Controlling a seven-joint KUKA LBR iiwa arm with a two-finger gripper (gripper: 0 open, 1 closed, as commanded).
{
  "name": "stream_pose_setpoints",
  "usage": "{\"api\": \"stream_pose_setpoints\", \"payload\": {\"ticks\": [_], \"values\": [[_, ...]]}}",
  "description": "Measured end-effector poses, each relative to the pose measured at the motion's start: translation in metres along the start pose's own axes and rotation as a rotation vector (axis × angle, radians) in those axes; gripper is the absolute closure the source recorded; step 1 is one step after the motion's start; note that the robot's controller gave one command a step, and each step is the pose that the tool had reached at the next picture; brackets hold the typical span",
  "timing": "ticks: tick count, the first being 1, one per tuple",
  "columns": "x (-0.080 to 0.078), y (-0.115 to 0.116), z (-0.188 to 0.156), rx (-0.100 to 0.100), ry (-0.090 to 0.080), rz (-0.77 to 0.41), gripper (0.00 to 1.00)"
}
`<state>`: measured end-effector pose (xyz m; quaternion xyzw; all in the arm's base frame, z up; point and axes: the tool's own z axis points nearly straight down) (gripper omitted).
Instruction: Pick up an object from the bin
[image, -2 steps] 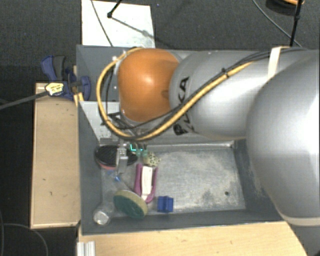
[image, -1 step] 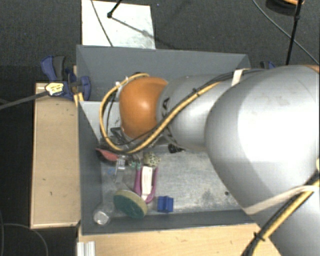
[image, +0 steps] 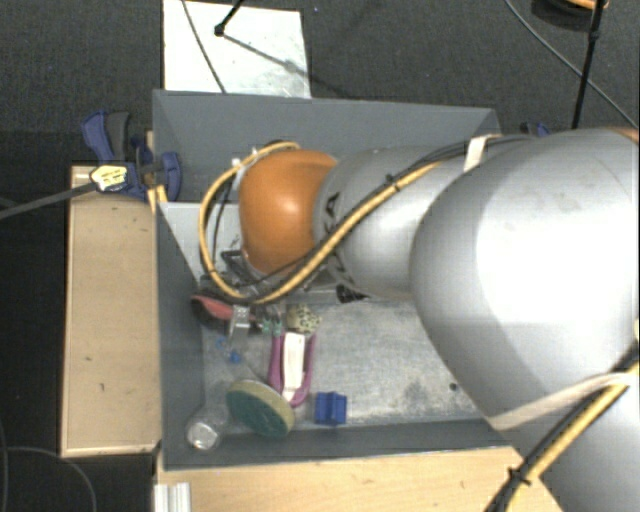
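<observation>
Red-and-dark object (image: 208, 308), up-left of green disc (image: 258, 411), gripper (image: 240, 316) just beside it; grip state: cannot tell. Risk: a slipped or double pick, caused by crowding from the purple-and-white piece (image: 290, 365) directly above the disc.

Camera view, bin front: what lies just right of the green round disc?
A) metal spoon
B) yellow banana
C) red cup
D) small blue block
D: a small blue block lies just right of the green round disc, close to the near wall of the bin.
</observation>
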<state>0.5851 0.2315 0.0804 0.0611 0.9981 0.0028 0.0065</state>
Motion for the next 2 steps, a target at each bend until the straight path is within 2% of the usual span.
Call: {"api": "stream_pose_setpoints", "payload": {"ticks": [1, 2], "values": [[0.01, 0.021, -0.117, 0.0, 0.005, -0.028, 1.0], [0.019, -0.007, -0.201, 0.003, 0.004, -0.063, 1.0]]}}
